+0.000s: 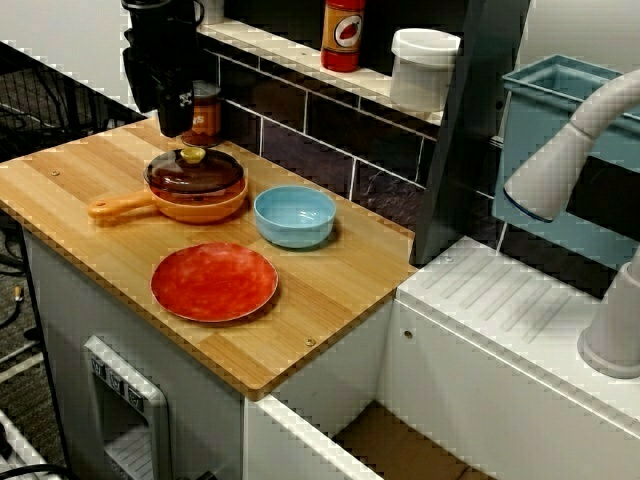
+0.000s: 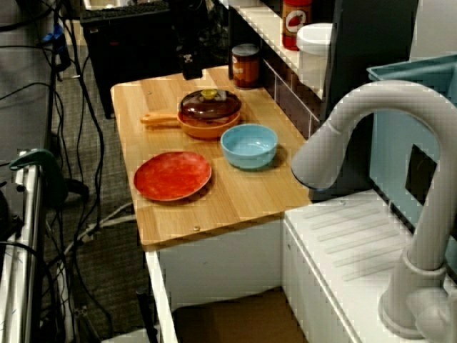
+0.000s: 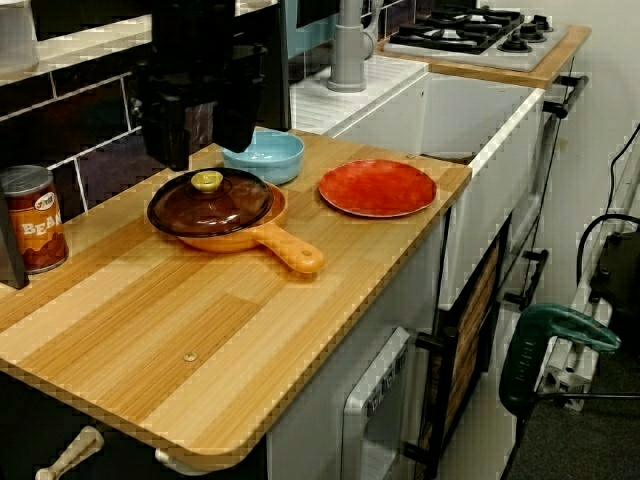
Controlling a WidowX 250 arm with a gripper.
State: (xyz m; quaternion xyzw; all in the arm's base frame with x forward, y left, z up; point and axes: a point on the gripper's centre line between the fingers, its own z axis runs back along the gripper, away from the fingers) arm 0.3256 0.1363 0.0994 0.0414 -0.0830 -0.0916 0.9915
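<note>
On the wooden counter [image 1: 330, 290], just beside a white sink unit [image 1: 500, 300], the plate and bowl sit in the half nearer the sink. A black gripper [image 3: 205, 155] hangs over the back of the counter, just above the pan and touching nothing. Seen from the counter's end, its 2 fingers stand apart and hold nothing. The orange pan [image 1: 200, 210] rests flat below it, with its handle pointing toward the counter's front edge and a brown glass lid [image 1: 195, 178] seated on top. 1 red plate [image 1: 214, 281] lies near the pan, toward the front edge. A blue bowl [image 1: 294, 215] stands just beside the pan on the sink side. A can [image 1: 205, 115] stands upright behind the pan, close to the gripper. The lid's yellow knob [image 3: 207, 181] sits close to the fingers.
</note>
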